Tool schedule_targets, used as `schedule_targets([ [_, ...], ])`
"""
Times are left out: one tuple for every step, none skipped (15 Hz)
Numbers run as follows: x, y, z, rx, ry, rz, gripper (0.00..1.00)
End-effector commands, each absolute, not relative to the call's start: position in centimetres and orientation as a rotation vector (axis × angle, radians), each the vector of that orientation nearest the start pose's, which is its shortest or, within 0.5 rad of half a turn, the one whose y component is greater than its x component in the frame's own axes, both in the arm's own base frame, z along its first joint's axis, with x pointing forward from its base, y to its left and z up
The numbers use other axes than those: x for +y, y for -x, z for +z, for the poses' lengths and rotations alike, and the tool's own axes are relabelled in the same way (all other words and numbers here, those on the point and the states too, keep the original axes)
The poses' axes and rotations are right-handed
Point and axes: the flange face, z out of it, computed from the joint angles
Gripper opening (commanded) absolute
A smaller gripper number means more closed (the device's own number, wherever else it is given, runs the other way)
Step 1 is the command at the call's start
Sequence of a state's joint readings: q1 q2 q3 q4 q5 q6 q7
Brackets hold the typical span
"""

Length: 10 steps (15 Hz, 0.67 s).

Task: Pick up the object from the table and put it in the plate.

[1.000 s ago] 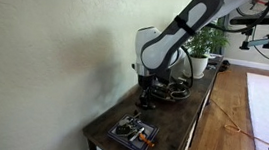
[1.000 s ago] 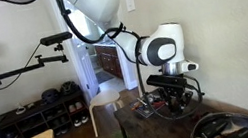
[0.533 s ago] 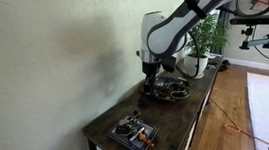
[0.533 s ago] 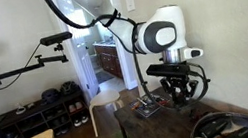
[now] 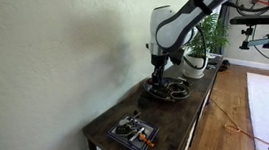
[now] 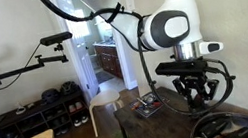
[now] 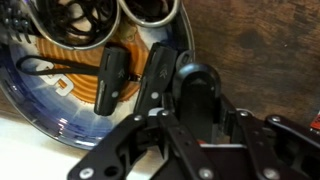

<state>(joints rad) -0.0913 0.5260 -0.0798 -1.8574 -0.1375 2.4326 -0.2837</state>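
Wrist view shows the gripper hanging over the plate, its fingers narrow. They most likely hold the object.

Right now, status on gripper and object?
Gripper over plate, partly closed. Object most likely held. No obstruction seen.

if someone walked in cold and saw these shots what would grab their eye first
Probably the big white robot arm bending down over a narrow dark table set along a pale wall. Its gripper hangs just above a round plate midway along the table. Nearer the table's end sits a square tray with orange pieces, and a leafy plant stands at the far end.
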Motion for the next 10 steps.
schedule_targets([
  [-12.7, -63.8, 24.0, -0.319, 3.321, -0.047, 0.19],
  [-13.3, -63.9, 23.6, -0.3, 3.331, -0.036, 0.19],
  [-13.7, -64.0, 23.4, -0.288, 3.34, -0.028, 0.19],
  [-14.2, -64.2, 23.2, -0.274, 3.348, -0.025, 0.19],
  [-14.6, -64.4, 23.0, -0.265, 3.352, -0.021, 0.19],
  [-15.0, -64.6, 22.7, -0.256, 3.357, -0.019, 0.19],
  [-15.3, -64.8, 22.3, -0.245, 3.36, -0.015, 0.19],
  [-15.7, -65.2, 22.0, -0.234, 3.363, -0.015, 0.19],
  [-16.0, -65.4, 21.6, -0.224, 3.366, -0.013, 0.19],
  [-16.3, -65.7, 21.3, -0.216, 3.368, -0.015, 0.19],
])
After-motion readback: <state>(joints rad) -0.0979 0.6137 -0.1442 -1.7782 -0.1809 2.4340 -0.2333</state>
